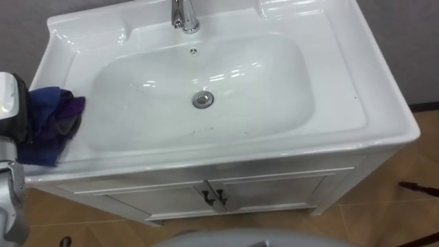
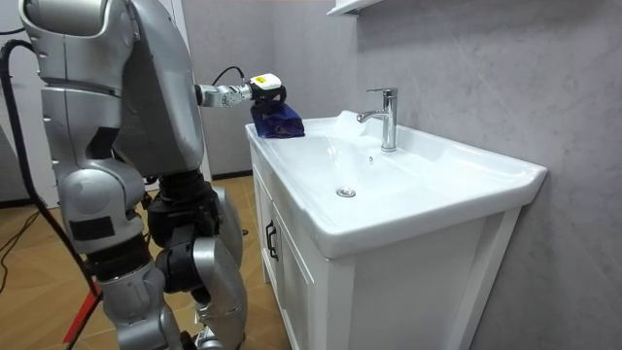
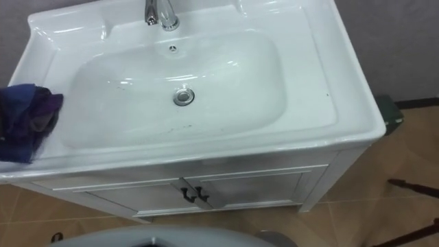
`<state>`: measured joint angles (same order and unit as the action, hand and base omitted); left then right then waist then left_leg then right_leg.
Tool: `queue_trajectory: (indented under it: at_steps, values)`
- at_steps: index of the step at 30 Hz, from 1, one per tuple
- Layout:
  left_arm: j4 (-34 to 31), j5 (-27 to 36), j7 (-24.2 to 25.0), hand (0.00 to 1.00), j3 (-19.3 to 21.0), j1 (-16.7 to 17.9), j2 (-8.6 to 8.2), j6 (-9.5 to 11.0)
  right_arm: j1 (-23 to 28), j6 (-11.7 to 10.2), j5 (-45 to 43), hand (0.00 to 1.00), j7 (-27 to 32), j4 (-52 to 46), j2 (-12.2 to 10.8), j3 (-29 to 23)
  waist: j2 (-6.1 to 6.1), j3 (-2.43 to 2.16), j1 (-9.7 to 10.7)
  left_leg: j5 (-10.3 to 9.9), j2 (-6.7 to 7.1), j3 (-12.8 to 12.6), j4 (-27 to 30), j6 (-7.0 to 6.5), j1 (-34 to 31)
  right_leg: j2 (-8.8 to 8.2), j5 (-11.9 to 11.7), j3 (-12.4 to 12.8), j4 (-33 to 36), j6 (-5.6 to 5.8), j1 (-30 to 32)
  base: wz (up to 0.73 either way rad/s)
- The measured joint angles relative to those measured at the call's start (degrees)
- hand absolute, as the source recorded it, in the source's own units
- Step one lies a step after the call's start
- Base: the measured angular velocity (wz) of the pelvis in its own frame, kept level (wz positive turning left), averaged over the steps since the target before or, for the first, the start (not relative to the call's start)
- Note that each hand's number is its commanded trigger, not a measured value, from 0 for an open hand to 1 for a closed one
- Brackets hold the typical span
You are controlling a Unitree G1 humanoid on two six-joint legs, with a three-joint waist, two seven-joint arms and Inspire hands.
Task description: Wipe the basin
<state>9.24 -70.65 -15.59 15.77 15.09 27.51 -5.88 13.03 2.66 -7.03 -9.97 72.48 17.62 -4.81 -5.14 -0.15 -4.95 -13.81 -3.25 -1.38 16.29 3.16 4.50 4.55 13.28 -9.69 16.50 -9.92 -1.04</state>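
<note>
A grey, textured wall [image 2: 466, 68] stands behind a white cabinet [image 1: 274, 192] with two doors and dark handles [image 1: 212, 197]. The floor [image 1: 411, 213] is brown wood. A white shelf [image 2: 352, 8] juts out overhead.

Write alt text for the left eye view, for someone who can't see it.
A white basin seen from above, with a dark blue cloth bunched on its left rim by the left robot hand. A chrome tap stands at the back, a drain sits mid-bowl, and white cabinet doors show below.
</note>
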Motion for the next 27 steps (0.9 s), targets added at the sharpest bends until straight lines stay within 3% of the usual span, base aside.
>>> queue_trajectory:
  at_steps: [18,22,27]
  values:
    - [-0.9,1.6,1.1,0.0,2.2,0.5,-0.33,-1.4,1.3,1.2,2.4,0.0,1.2,-1.5,-0.1,-1.1,0.14,-0.14,1.0,-0.1,0.01,-0.1,2.0,0.01,-1.3,-0.34,0.0,-0.8,0.1,0.03,-0.1,0.01]
    - [-2.8,8.3,1.1,0.0,2.2,-1.5,-0.41,-1.3,1.3,1.1,4.6,0.0,1.4,-1.3,-0.1,-1.0,0.1,-0.1,1.5,-0.1,0.02,0.0,2.6,0.02,-1.9,-0.44,0.0,-1.4,0.4,0.03,-0.1,0.1]
    - [-7.0,12.3,3.0,0.0,2.2,-1.8,-0.9,-1.3,1.6,1.2,4.7,0.0,1.6,-1.3,-0.1,-1.0,0.13,0.0,1.7,-0.1,0.01,0.5,2.7,0.02,-1.8,-0.48,0.0,-2.0,0.4,0.04,-0.1,0.06]
